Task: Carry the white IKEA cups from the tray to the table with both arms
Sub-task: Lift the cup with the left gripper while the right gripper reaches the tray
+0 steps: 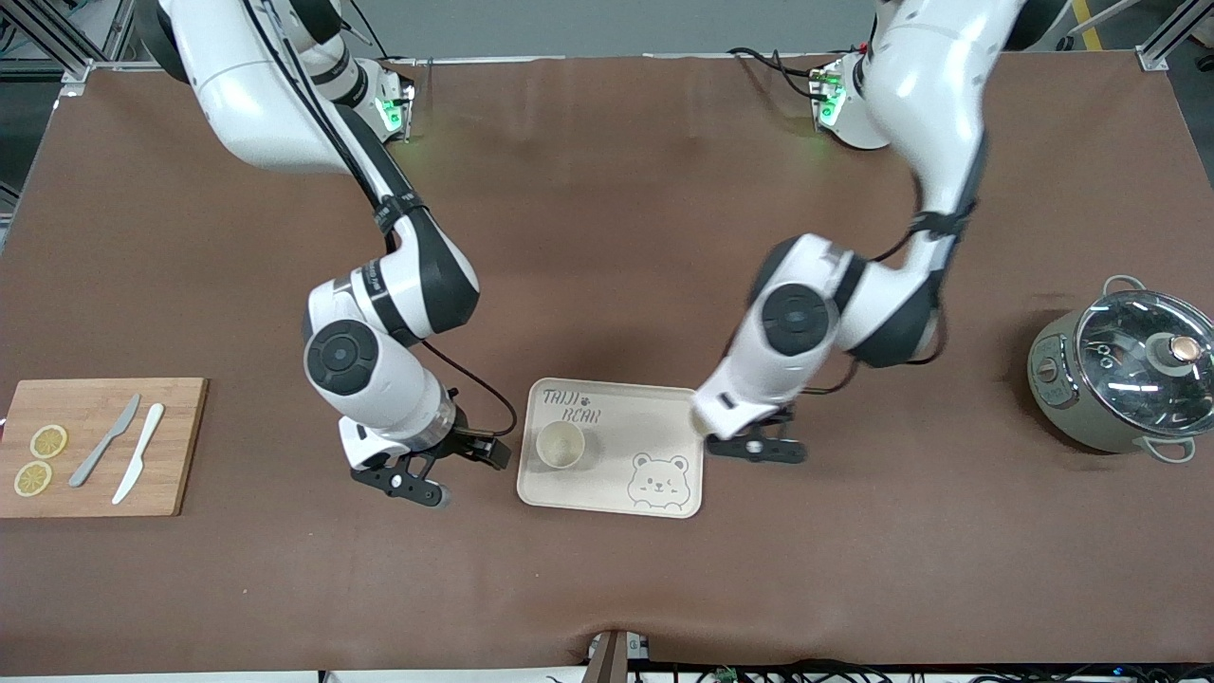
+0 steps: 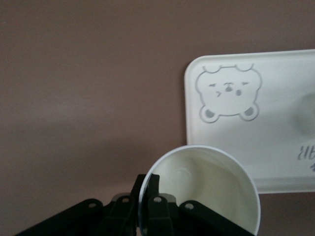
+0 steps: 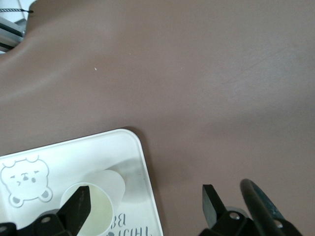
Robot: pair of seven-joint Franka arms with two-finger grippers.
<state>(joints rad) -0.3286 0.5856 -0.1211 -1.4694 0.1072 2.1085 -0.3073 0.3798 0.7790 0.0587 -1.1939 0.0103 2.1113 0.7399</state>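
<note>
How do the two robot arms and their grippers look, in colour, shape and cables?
Both arms have glossy white rounded shells with black joint sections and round black caps at the wrist joints. Thin black cables run along each arm. Green lights glow at both bases. The left gripper and the right gripper are black, with two flat fingers joined by bolted linkages. No printed markings are readable.

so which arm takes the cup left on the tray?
Right. The right gripper is open beside the tray, near the cup; the left gripper is shut on the other cup.
</note>
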